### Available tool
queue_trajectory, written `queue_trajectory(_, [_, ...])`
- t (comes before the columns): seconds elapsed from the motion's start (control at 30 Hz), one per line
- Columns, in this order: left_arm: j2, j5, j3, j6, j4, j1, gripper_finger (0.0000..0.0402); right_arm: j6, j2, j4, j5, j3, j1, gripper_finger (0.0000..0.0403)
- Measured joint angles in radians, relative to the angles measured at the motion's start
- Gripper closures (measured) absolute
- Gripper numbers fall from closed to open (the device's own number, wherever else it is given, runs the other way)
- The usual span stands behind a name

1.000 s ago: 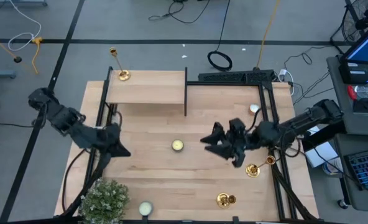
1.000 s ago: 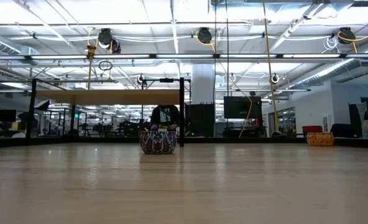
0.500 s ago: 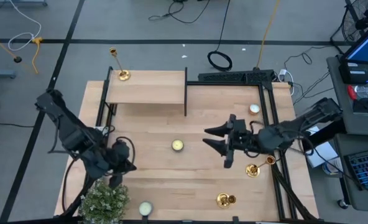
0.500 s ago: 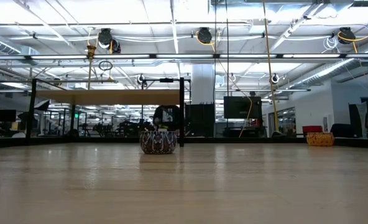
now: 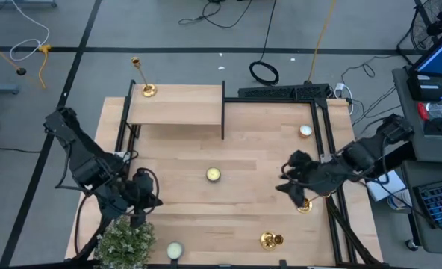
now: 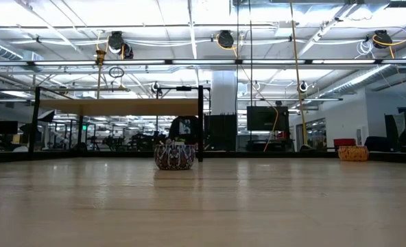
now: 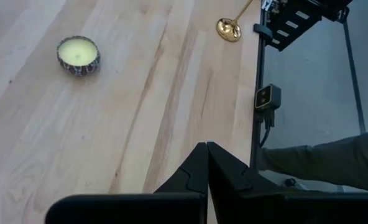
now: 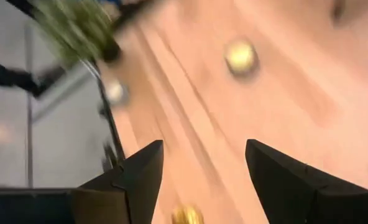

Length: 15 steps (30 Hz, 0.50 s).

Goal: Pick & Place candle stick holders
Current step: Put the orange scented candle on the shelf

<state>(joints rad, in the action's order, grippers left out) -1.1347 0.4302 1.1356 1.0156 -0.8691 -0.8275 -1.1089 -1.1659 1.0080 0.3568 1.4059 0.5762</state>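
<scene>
Shelf (image 5: 178, 104) | one candle stick holder (image 5: 146, 88) | right hand (image 5: 290, 181) open

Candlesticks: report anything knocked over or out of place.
None clearly toppled. One candlestick stands alone at the raised shelf's far-left corner, close to the edge; of the other two, one sits by the right-hand rail, one near the table's front edge, right of centre.

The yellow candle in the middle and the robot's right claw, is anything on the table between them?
No. In the high view, only bare wood lies between the yellow candle and the open right gripper, which is beside a gold candlestick.
</scene>
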Motion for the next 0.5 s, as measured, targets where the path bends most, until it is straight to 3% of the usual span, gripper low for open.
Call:
queue_trajectory(0.3, [0.0,0.028,0.0,-0.004,-0.003,0.0,0.0392,-0.358,0.087,0.39,-0.259,-0.001,0.084,0.02])
queue_trajectory(0.37, [0.001,0.05,-0.006,-0.005,0.0,0.0,0.0394,-0.398,0.109,0.435,-0.198,-0.001,0.095,0.0207])
queue_trajectory(0.5, [0.001,0.095,-0.048,0.027,0.003,0.001,0.0398,-0.446,0.127,0.543,0.025,-0.001,0.088,0.0222])
